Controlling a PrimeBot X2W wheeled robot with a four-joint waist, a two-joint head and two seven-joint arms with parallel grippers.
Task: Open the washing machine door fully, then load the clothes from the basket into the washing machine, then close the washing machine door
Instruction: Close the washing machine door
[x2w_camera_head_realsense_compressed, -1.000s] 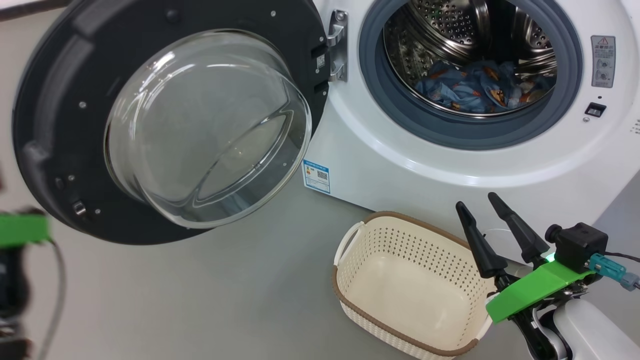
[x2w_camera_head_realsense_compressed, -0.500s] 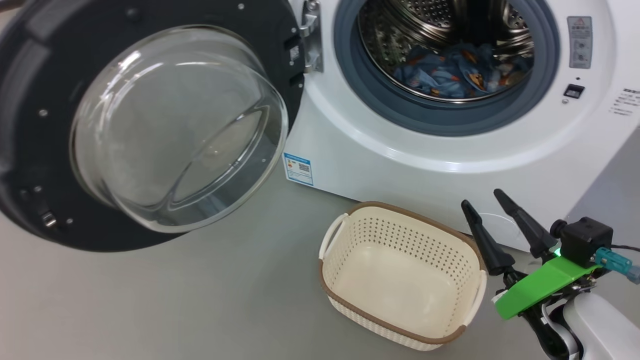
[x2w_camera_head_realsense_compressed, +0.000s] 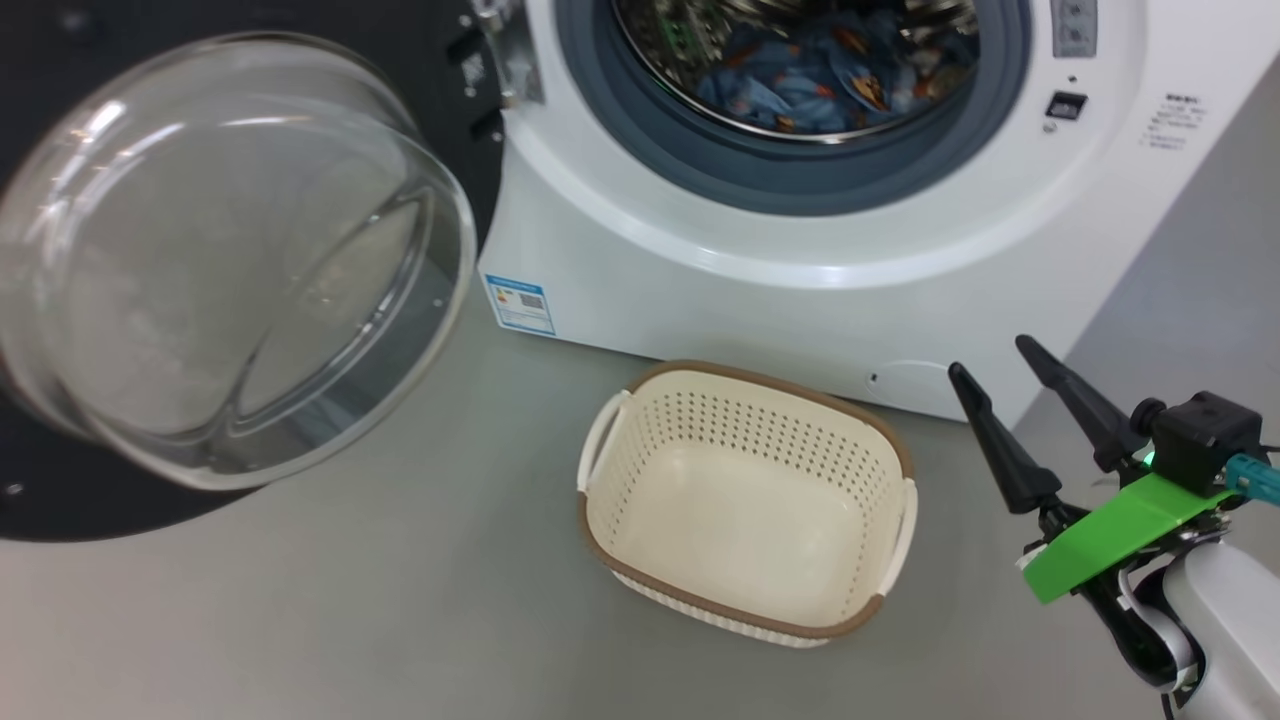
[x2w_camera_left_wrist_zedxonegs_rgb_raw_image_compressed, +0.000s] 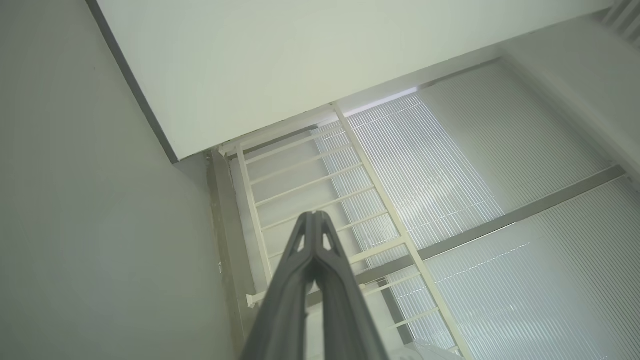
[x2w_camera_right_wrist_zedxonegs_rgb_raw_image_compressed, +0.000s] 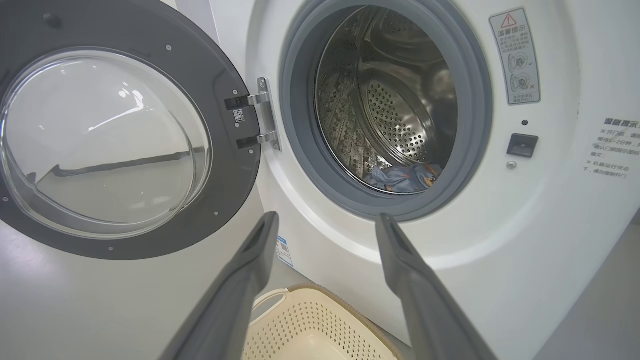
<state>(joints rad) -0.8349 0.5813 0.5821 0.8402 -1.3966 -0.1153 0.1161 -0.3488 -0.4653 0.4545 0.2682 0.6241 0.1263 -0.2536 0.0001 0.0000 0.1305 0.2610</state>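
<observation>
The right gripper (x2w_camera_head_realsense_compressed: 988, 356) is spread wide, its two dark fingers apart with nothing between them; it hangs above the grey floor (x2w_camera_head_realsense_compressed: 400, 600), holding and touching nothing.

Nearest to it, just to its left and lower, sits the basket (x2w_camera_head_realsense_compressed: 760, 382) on the floor, apart from the fingers, upright, its cream bottom showing bare; in the right wrist view the brown rim lies under the gap between the two fingers.

Just beyond the fingertips is the round service flap (x2w_camera_head_realsense_compressed: 910, 385), low on the white front of the washing machine (x2w_camera_head_realsense_compressed: 760, 290); the fingers point at that front without reaching it.

Farther ahead and above the tips the grey gasket (x2w_camera_head_realsense_compressed: 760, 175) rings the open mouth; inside, at the bottom of the steel drum (x2w_camera_right_wrist_zedxonegs_rgb_raw_image_compressed: 395, 105), the clothes (x2w_camera_head_realsense_compressed: 800, 75) lie in a blue heap with orange-brown marks.

Off to the gripper's left, past the basket, a blue label (x2w_camera_head_realsense_compressed: 520, 303) sits at the machine's lower corner; farther left again the washing machine door (x2w_camera_head_realsense_compressed: 220, 260) hangs swung wide on its hinge (x2w_camera_right_wrist_zedxonegs_rgb_raw_image_compressed: 265, 117), glass bowl bulging outward, well apart from the fingers.

The left gripper (x2w_camera_left_wrist_zedxonegs_rgb_raw_image_compressed: 313, 215) has its fingers pressed together, with nothing visible between them; beyond its tips are a white barred frame (x2w_camera_left_wrist_zedxonegs_rgb_raw_image_compressed: 310, 180) and ribbed pale panels (x2w_camera_left_wrist_zedxonegs_rgb_raw_image_compressed: 450, 165).
</observation>
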